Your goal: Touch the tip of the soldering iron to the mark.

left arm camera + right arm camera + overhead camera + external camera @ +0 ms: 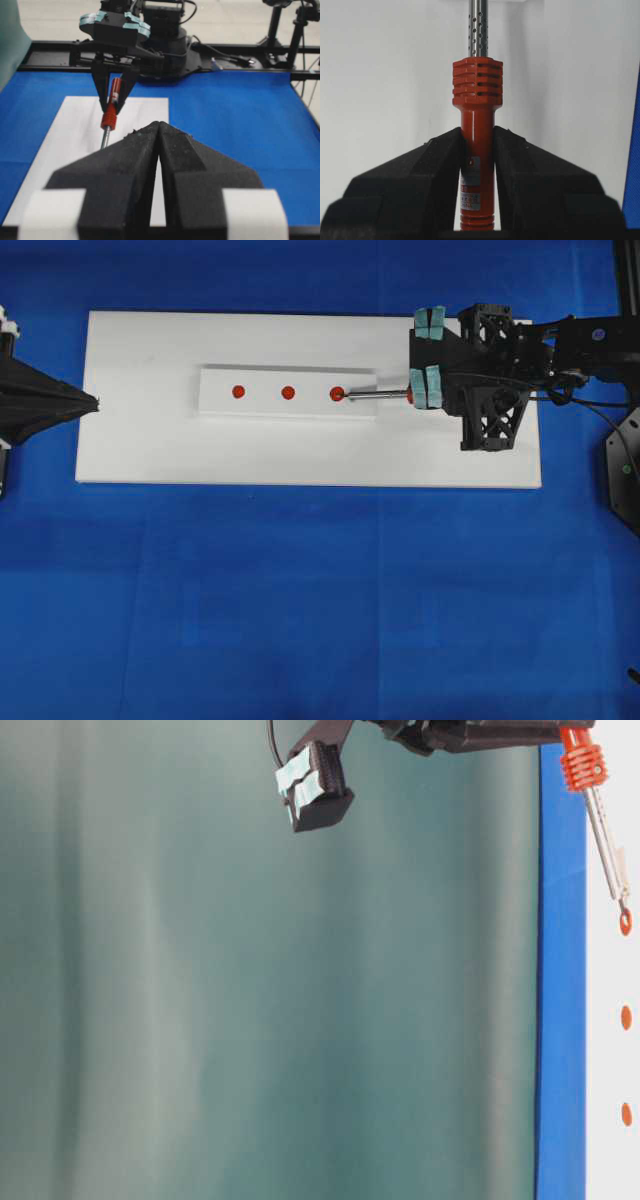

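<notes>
Jaws: left gripper (93, 401) pressed together, nothing between, at 9 o'clock edge of white board (150, 450). Raised white strip (220, 405) mid-board carries three red marks. Soldering iron (378, 395) tip rests on 3 o'clock-most mark (337, 393). Right gripper (478, 150) clamped on iron's red handle, at 3 o'clock.

Three round red marks sit in one row on a single raised white rectangular strip (288, 375): one (238, 392) at the 9 o'clock end, one (288, 392) in the middle, one (336, 393) at the 3 o'clock end. One large white flat board (150, 455) carries the strip, on one blue-covered surface (300, 590). There is one slim soldering iron with a red-orange ribbed handle and silver shaft (477, 125). Two black pincers show: the left pincer (92, 400) at 9 o'clock and the right pincer (477, 150) at 3 o'clock.
</notes>
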Motion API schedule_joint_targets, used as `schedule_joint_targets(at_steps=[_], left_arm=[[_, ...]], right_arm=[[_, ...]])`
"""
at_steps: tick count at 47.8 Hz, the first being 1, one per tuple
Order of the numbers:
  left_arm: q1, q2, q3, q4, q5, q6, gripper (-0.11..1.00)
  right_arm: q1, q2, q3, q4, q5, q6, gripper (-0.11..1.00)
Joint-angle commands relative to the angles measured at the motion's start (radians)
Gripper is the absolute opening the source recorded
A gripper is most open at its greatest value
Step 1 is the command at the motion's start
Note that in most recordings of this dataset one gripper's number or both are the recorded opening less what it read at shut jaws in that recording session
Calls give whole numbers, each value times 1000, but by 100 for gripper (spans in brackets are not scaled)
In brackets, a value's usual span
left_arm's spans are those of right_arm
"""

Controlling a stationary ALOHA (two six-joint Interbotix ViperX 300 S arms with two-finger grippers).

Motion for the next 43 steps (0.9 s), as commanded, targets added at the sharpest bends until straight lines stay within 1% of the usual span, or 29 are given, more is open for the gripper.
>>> schedule_joint_targets(at_steps=[1, 21, 29, 43], left_arm=[[-2, 3, -12, 3, -11, -2, 0], [0, 3, -12, 3, -12, -2, 0], [0, 3, -11, 3, -12, -3, 0], [0, 3, -11, 3, -21, -3, 0]], right_arm=[[-2, -44, -40, 2, 18, 0, 6], [-2, -232, -143, -8, 175, 17, 6], [-2, -264, -143, -8, 179, 17, 6], [-2, -258, -140, -9, 158, 17, 6]])
